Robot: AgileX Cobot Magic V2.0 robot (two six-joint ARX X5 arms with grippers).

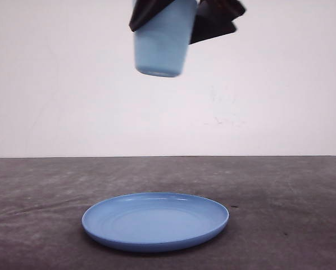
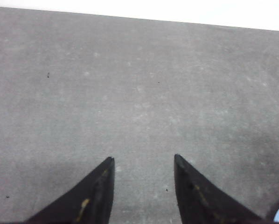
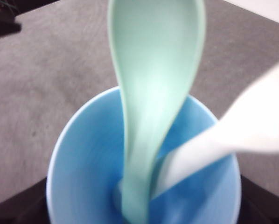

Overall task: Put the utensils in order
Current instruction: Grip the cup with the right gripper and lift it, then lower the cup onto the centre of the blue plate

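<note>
Grey, felt-like table covering [image 1: 303,225] runs back to a plain white wall, and the blue round plate [image 1: 155,220] lies flat on it, bare, near the front edge.

Left of the plate, the left gripper [image 2: 144,161] hangs over bare cloth, fingers spread well apart with nothing between them.

High above the plate, slightly to its left of centre in the front view, the light blue cup [image 1: 162,39] is carried in the air by the right gripper [image 1: 182,19], whose dark fingers clamp the cup's upper walls on either side. Both utensils stand inside the cup: the mint-green spoon [image 3: 151,88] rests handle-down with its bowl rising above the rim, and the white fork [image 3: 233,135] leans out over the rim beside it. The fork's tines are too blurred to make out.

The risk, as I judge it, lies in those loose, top-heavy utensils. A tilt or a jerk of the cup could let the leaning fork slide out over the rim, or tip the spoon after it. A grip slipping on the smooth tapered wall would drop the cup onto the plate.

Nothing stands between cup and plate.
</note>
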